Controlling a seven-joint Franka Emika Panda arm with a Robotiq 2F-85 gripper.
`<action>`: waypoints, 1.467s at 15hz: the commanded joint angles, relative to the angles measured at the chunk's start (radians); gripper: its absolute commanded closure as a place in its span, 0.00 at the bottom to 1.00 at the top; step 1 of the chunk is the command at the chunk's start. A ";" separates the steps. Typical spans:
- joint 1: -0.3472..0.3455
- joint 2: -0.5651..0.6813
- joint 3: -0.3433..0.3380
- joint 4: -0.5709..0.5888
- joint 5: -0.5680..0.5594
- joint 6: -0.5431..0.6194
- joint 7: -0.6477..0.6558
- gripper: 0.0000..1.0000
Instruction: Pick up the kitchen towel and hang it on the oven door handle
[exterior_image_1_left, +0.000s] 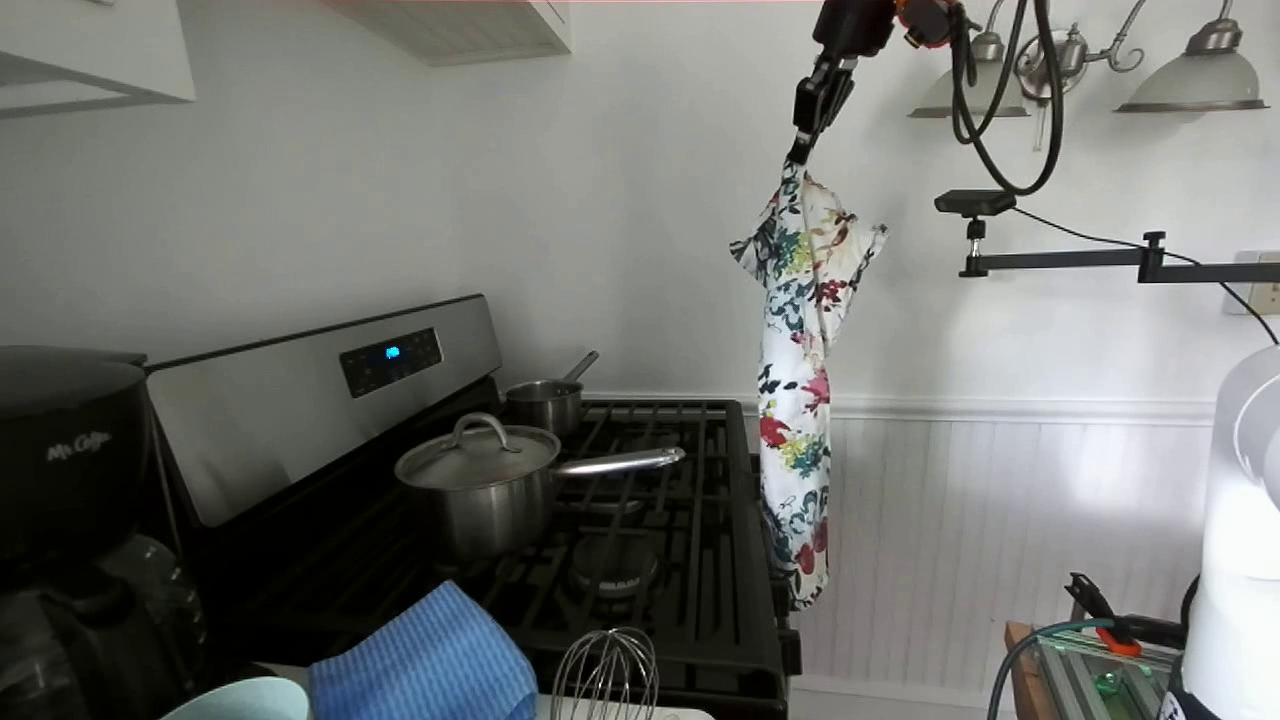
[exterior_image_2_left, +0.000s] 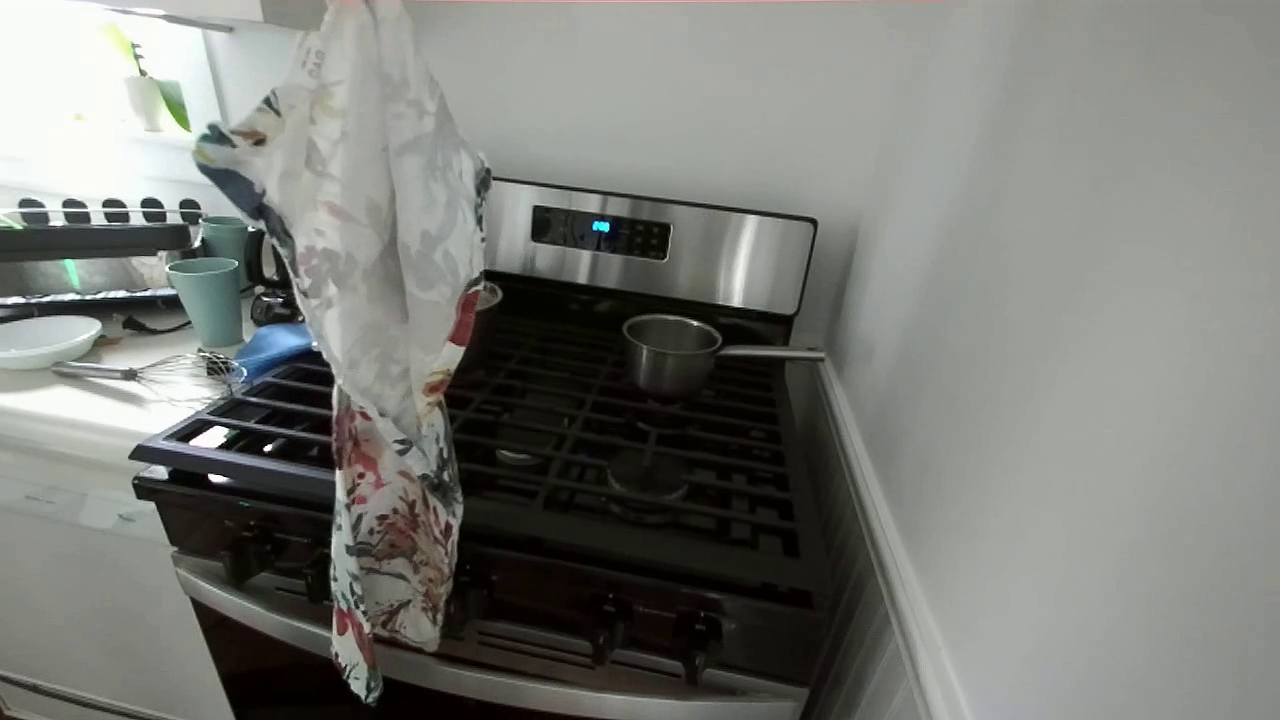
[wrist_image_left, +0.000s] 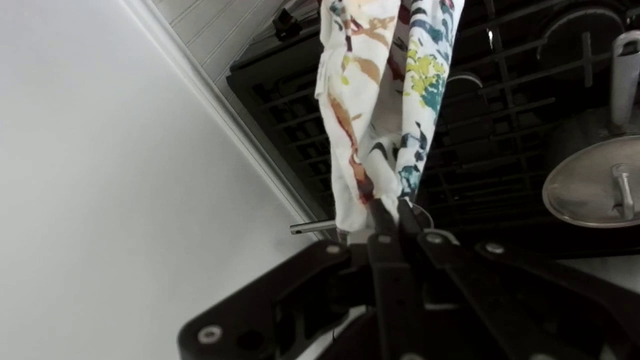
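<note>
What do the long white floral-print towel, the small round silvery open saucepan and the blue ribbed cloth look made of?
The long white floral-print towel: thin, matte fabric, perhaps cotton, hanging in soft folds from the gripper.
The small round silvery saucepan: metal, probably stainless steel, judging by its grey, softly reflective sheen.
The blue ribbed cloth: matte textile with fine parallel ribs; exact fibre unclear.

A kitchen, by its gas stove (exterior_image_2_left: 560, 530), lidded saucepan (exterior_image_1_left: 490, 510), coffee maker (exterior_image_1_left: 70, 480) and wire whisk (exterior_image_2_left: 122, 373).
</note>
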 joint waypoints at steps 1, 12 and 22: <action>0.002 -0.021 0.000 -0.062 -0.019 0.087 0.032 0.99; -0.079 -0.025 0.013 -0.174 -0.024 0.362 0.193 0.99; -0.027 -0.082 -0.018 -0.269 0.058 0.494 0.167 0.99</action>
